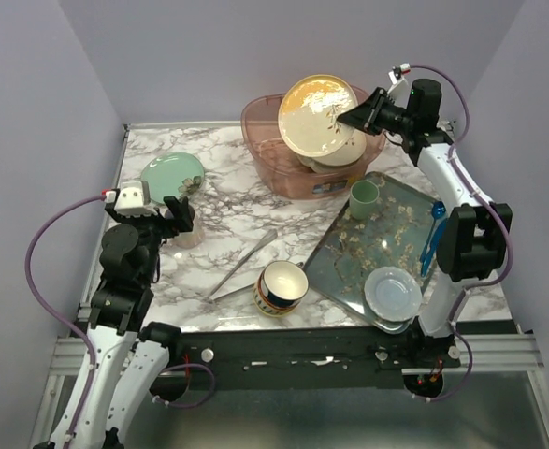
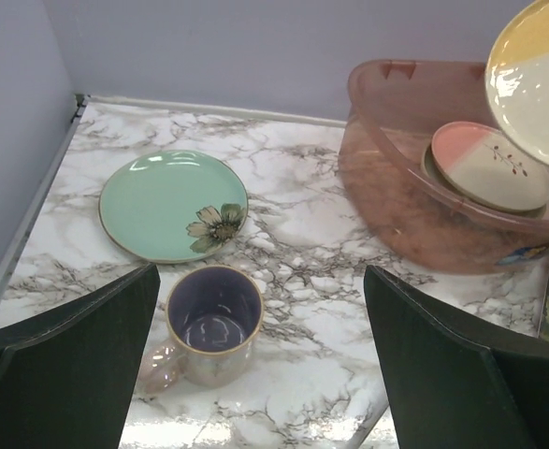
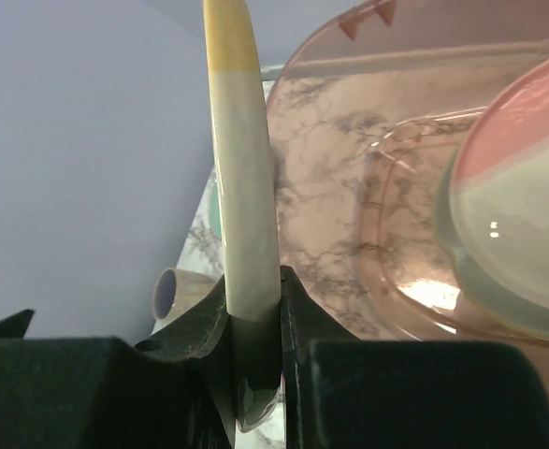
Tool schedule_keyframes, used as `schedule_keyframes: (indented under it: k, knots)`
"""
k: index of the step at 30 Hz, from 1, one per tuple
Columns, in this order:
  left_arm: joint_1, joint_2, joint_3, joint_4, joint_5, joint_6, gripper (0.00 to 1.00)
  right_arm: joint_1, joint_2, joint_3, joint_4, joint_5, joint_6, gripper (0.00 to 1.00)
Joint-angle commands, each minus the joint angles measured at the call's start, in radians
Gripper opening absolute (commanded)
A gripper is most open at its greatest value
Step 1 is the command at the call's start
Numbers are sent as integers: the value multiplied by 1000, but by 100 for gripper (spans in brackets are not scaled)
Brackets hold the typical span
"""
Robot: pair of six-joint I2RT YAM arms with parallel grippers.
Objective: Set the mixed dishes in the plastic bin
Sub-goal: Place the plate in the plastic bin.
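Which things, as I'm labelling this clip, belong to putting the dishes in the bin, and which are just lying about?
Job: plastic bin; yellow-and-cream plate in the right gripper; pink-and-cream plate in the bin; mint-green plate; lilac mug; patterned bowl; likely also the green cup and pale blue saucer on the floral tray.
Lying about: metal tongs; floral tray.

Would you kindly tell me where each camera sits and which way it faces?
Top external: above, behind the bases, looking down on the table; left arm and right arm show.
Left wrist: low, facing mug and mint plate; left gripper open.
Right wrist: right gripper clamps yellow-and-cream plate, seen edge-on.
Shared: all three see the pink bin.
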Motion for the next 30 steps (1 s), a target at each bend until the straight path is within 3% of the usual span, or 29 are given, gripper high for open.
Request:
schedule_keyframes:
  k: [1,10,30]
  knots:
    - [4,-33,-1,0,-42,42,99,-25,50,126,-24,36,-88,0]
    - [25,-51,-4,0,-33,42,99,-40,147,252,-70,82,-172,0]
    - [60,-45,-12,8,-5,36,99,-48,261,304,-83,96,-191,1]
